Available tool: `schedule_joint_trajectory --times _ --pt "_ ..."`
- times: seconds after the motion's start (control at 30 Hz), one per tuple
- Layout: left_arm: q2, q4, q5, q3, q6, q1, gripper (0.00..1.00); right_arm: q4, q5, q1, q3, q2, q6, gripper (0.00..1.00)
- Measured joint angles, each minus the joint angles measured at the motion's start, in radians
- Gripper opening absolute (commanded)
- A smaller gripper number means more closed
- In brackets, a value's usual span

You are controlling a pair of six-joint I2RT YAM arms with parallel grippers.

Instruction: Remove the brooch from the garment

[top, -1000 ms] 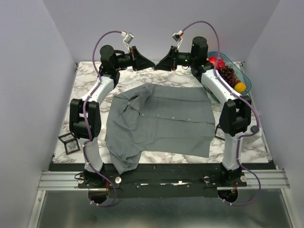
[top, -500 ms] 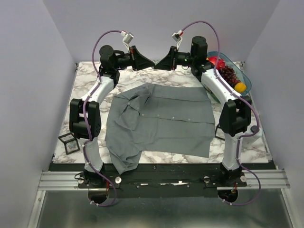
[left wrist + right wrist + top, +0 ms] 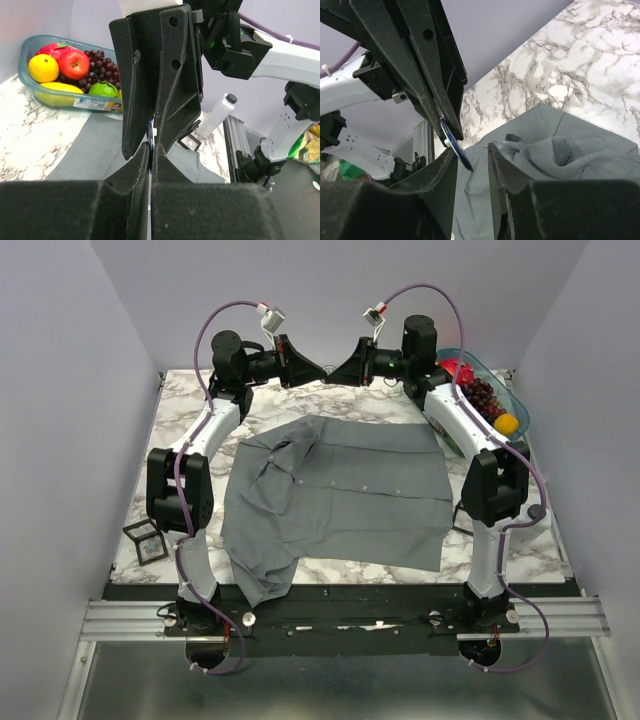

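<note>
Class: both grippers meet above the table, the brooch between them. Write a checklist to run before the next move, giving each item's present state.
1. The brooch is off the garment: ok, the garment lies on the table.
2. The left gripper is shut on the brooch: ok.
3. The right gripper is open: ok.
4. The brooch edge sits at the mouth of the right gripper's gap: ok.
5. The brooch is deep enough in that gap for a firm grip: cannot tell.

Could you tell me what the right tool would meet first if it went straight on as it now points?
Probably the brooch, pinched in the left tool right ahead; depth is hard to judge.
</note>
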Motion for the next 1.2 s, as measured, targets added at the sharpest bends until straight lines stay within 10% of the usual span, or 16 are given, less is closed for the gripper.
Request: schedule_joint_trajectory --times 0.5,0.93,1.2 --pt "0.0 -0.103 -0.033 0.003 0.092 -0.01 0.0 -0.034 0.031 -0.015 -0.005 0.0 0.007 0.37" --pt "0.0 -0.12 0.012 0.02 0.077 -0.018 0.0 0.092 -0.14 -0.048 0.002 0.001 -0.042 0.65" --pt "0.026 -0.057 0.036 0.027 0.0 -0.015 0.0 0.154 -0.225 -0.057 0.038 -0.006 -0.073 0.6"
